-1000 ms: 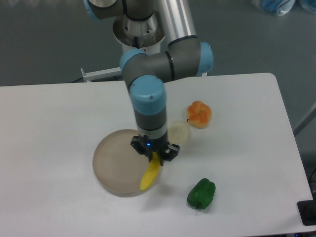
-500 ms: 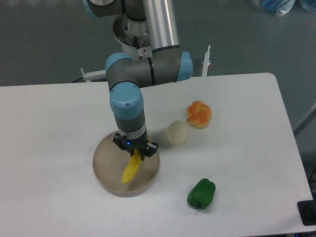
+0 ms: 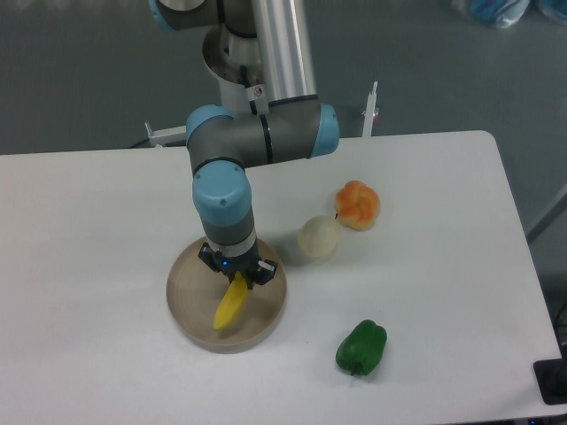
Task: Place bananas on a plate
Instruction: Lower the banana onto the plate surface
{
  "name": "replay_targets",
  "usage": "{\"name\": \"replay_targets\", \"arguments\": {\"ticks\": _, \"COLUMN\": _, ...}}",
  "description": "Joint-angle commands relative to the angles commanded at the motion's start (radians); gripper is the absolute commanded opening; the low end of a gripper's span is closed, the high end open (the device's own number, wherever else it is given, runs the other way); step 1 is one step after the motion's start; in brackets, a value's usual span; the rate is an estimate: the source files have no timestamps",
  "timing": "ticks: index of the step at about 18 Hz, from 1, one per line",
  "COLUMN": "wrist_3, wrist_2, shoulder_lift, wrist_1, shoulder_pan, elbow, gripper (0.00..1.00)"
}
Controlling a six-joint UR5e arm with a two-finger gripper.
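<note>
the banana (image 3: 229,306) hangs from my end effector (image 3: 236,275), its upper end pinched between my fingers and its yellow body slanting down and to the left in the picture. it sits over the plate (image 3: 189,301), well inside the rim, with the lower tip nearer the dish's front rim than its middle; i cannot tell whether that tip touches the plate or floats just above it. my end effector is clenched on the banana, pointing straight down, with a small blue light glowing on its body just above the fingers.

the plate is round, grey-beige and low-rimmed, lying flat on the white surface (image 3: 97,221) toward the near left part of the scene. my arm (image 3: 221,199) rises from it in grey and light blue segments up to the base at the far edge of the surface.

to the right of the plate, just beside its rim, rests a pale cream round fruit (image 3: 320,237). touching or nearly touching that one, farther right, is an orange lobed fruit (image 3: 358,204). nearer the front edge, apart from the plate, lies a green bell pepper (image 3: 361,347).
</note>
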Motion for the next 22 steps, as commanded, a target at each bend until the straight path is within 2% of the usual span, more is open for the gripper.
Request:
{"name": "replay_targets", "arguments": {"ticks": 12, "wrist_3": 0.003, "wrist_2": 0.003, "shoulder_lift": -0.017, "wrist_1": 0.000, "shoulder_pan": -0.002, "elbow": 0.009, "gripper": 0.16}}
{"name": "replay_targets", "arguments": {"ticks": 13, "wrist_3": 0.005, "wrist_2": 0.003, "shoulder_lift": -0.018, "wrist_1": 0.000, "shoulder_pan": -0.002, "elbow": 0.009, "gripper": 0.21}}
{"name": "replay_targets", "arguments": {"ticks": 14, "wrist_3": 0.008, "wrist_2": 0.003, "shoulder_lift": -0.018, "wrist_1": 0.000, "shoulder_pan": -0.002, "elbow": 0.014, "gripper": 0.32}}
{"name": "replay_targets", "arguments": {"ticks": 15, "wrist_3": 0.006, "wrist_2": 0.003, "shoulder_lift": -0.018, "wrist_1": -0.002, "shoulder_pan": 0.000, "elbow": 0.018, "gripper": 0.47}}
{"name": "replay_targets", "arguments": {"ticks": 16, "wrist_3": 0.006, "wrist_2": 0.003, "shoulder_lift": -0.017, "wrist_1": -0.002, "shoulder_pan": 0.000, "elbow": 0.026, "gripper": 0.76}}
{"name": "replay_targets", "arguments": {"ticks": 17, "wrist_3": 0.002, "wrist_2": 0.005, "shoulder_lift": -0.015, "wrist_1": -0.005, "shoulder_pan": 0.000, "elbow": 0.034, "gripper": 1.00}}
{"name": "replay_targets", "arguments": {"ticks": 22, "wrist_3": 0.011, "wrist_2": 0.003, "shoulder_lift": -0.003, "wrist_1": -0.006, "shoulder_pan": 0.009, "elbow": 0.041, "gripper": 1.00}}
